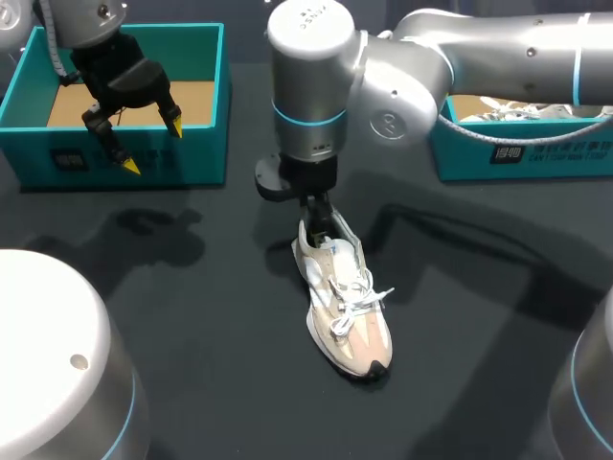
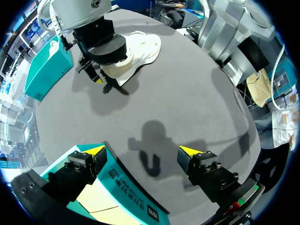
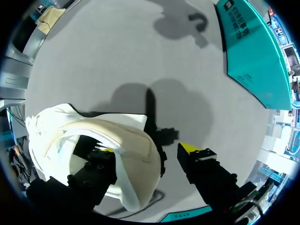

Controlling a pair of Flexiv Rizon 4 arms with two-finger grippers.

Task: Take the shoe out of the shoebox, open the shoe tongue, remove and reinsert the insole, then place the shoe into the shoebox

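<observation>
A cream sneaker (image 1: 343, 305) lies on the dark table, toe toward the front, laces loose. My right gripper (image 1: 321, 217) stands at its heel. In the right wrist view one finger is inside the shoe (image 3: 126, 136) and the other finger (image 3: 192, 152) is outside, a small gap off the heel wall; the right gripper (image 3: 147, 151) is closing. An open teal shoebox (image 1: 124, 153) sits at the back left, its cardboard floor bare. My left gripper (image 1: 151, 144) hangs open over its front wall (image 2: 122, 187), fingers (image 2: 96, 151) empty. The left wrist view shows the shoe (image 2: 138, 47) ahead.
A second teal box (image 1: 536, 153) at the back right holds another pale shoe (image 1: 527, 113). My right arm crosses over the table's back middle. Dark bare tabletop (image 1: 192, 287) spreads around the sneaker.
</observation>
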